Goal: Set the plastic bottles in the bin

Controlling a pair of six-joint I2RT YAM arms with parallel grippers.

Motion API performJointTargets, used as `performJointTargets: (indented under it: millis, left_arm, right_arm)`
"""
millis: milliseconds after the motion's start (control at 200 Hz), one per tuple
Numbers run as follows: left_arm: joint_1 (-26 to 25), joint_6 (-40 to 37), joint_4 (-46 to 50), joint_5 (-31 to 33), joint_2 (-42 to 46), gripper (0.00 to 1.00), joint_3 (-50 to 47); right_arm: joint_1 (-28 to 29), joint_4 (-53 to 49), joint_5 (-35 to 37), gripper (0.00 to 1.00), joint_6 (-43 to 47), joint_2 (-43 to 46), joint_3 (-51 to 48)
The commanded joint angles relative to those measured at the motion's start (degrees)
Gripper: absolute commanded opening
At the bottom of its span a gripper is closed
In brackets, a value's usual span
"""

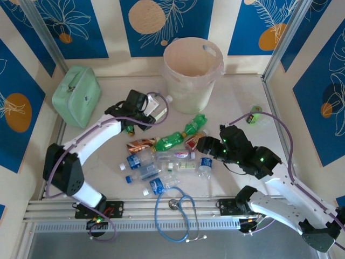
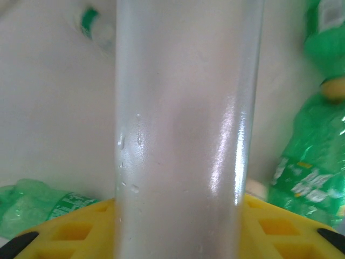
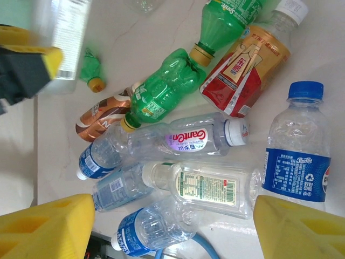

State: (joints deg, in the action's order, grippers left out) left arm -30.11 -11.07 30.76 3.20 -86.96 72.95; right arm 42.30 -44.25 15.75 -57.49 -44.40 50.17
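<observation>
While gaping w/ R gripper (image 3: 172, 218) over mixed-colour plastic bottles (image 3: 183, 140), clamped w/ L gripper (image 2: 183, 226) on clear cylindrical plastic bottle (image 2: 183, 108).

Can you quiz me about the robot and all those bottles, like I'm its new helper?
1. True or false: the left gripper is shut on a clear bottle.
2. What is the mint-green thing left of the bin? A a case, B a ball, C a shoe.
3. Fill in: over the pile of bottles, the right gripper has its jaws ___.
Key: 1 true; 2 A; 3 open.
</observation>
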Motion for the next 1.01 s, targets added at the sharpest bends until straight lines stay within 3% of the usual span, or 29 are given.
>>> performJointTargets:
  millis: [0,230,415,610,720,1000]
  left_arm:
    - [0.4,8.6,0.1,-5.2,6.0,0.36,4.9]
    - [0.4,24.0,-2.6,-12.0,8.8,0.36,13.4]
    - [0.4,32.2,-7.1,-17.0,5.0,0.36,23.4]
    - [0.4,38.4,-15.1,-17.7,-2.9,0.34,30.9]
    - [0.5,40.7,-25.0,-19.1,-7.6,0.34,32.4]
    - [1.0,47.8,-33.2,-21.7,-22.0,0.35,44.1]
  right_arm:
    - [0.1,-0.8,1.6,0.78,-0.6,1.0,-0.4]
    - [-0.9,-0.5,1.5,0.78,0.0,0.7,-0.2]
    - [-1.2,-0.2,1.4,0.78,-0.1,0.5,-0.9]
    - [-1.4,1.0,0.8,0.78,-0.3,0.3,-1.6]
    - [-1.5,1.2,0.6,0.78,0.0,0.0,-1.8]
    - [-1.7,0.1,1.0,0.78,0.0,1.1,-1.9]
